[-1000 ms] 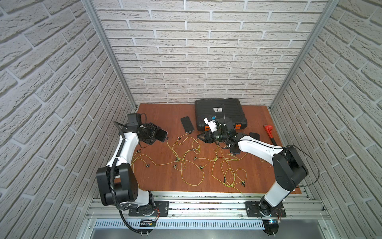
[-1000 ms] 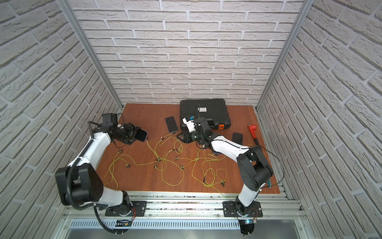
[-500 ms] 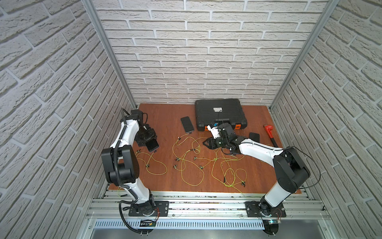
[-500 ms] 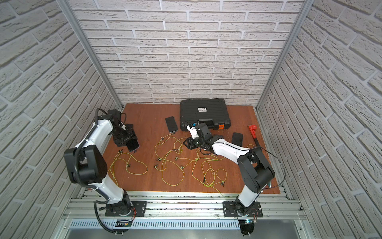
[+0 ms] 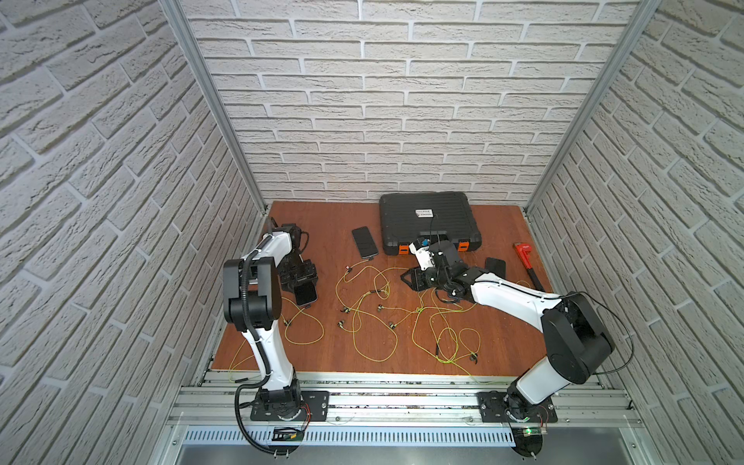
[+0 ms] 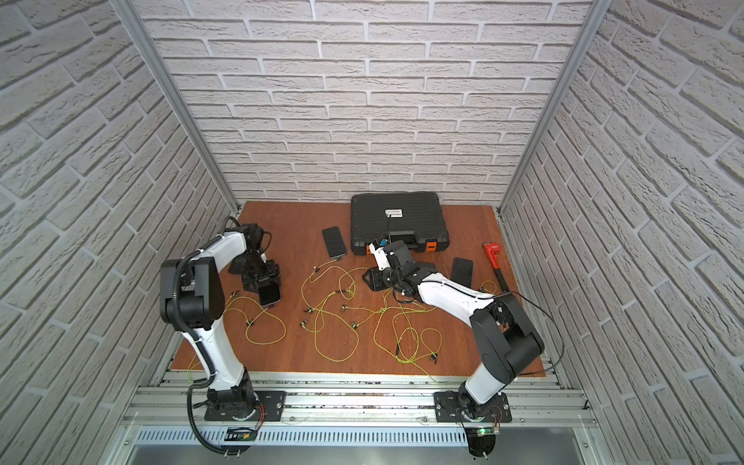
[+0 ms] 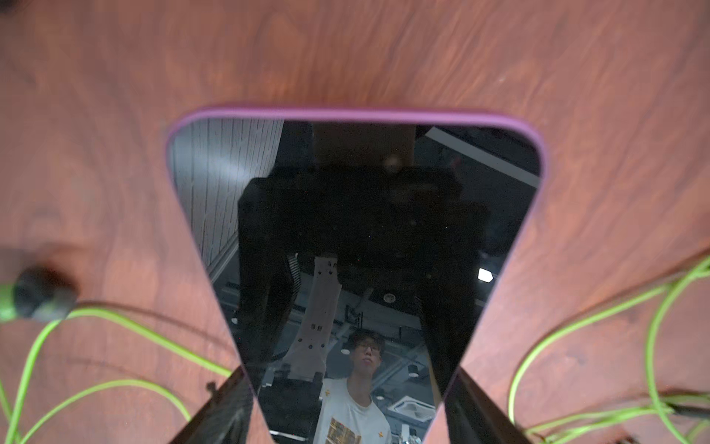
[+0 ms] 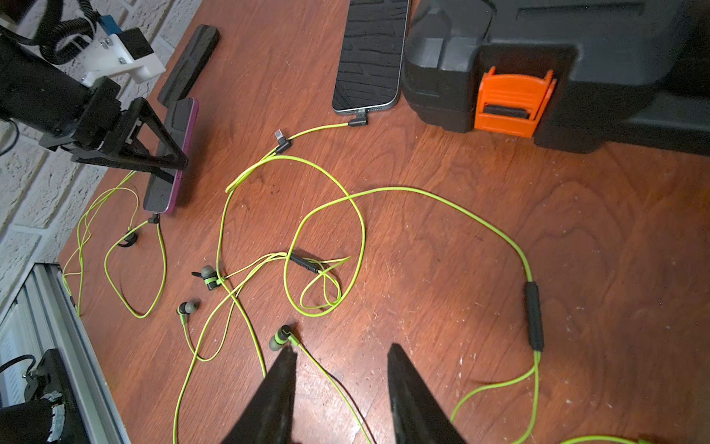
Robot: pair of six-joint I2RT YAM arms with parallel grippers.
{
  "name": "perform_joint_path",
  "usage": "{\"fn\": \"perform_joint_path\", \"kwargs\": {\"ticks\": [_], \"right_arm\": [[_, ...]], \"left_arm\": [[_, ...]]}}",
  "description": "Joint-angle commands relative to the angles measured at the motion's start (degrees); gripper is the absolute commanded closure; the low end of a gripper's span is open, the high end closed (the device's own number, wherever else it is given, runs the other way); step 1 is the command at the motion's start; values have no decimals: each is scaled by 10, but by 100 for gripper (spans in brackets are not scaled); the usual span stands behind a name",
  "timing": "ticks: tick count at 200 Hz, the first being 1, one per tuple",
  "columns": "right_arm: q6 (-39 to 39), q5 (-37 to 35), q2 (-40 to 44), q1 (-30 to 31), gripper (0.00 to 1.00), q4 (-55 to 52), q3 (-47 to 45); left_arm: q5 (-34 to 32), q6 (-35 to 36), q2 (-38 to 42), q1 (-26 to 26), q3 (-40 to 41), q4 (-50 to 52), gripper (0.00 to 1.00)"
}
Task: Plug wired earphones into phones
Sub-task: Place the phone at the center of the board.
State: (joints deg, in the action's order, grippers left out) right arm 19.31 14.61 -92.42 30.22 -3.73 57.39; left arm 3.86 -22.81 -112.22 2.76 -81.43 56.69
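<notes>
Near the left edge of the tabletop [image 5: 322,217], my left fingers [image 7: 223,419] clasp the purple-edged phone [image 7: 345,230] by its long sides. A yellow-green cable's plug [image 8: 153,219] sits in the phone's end. The wired earphones [image 8: 534,315] sprawl tangled across the middle. A second phone [image 5: 365,241] lies toward the far edge, just beside the black case [image 5: 426,221], and it too has a cable plugged in. My right fingers [image 8: 276,399] hover spread apart over the cables with nothing between them and an earbud [image 8: 278,338] near one tip. A third phone [image 5: 495,267] and a red tool [image 5: 523,253] lie toward the right edge.
</notes>
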Motion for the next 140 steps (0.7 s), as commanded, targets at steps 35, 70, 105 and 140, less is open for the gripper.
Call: {"fn": "perform_joint_path", "kwargs": {"ticks": [35,70,105,140], "right_arm": [[-19,-3,16,-1,61,26,-22],[-22,-10,36,-1,61,49,-36],[-27,-19,44,-1,61,42,-36],[-32,-9,40,-1,55,37,-30]], "left_arm": [[-23,33,-19,-6,-6,3,75],[-15,40,-30,-6,-3,-2,44],[-14,53,-28,-7,-7,0,18],[-8,87,-27,-11,-59,48,2]]}}
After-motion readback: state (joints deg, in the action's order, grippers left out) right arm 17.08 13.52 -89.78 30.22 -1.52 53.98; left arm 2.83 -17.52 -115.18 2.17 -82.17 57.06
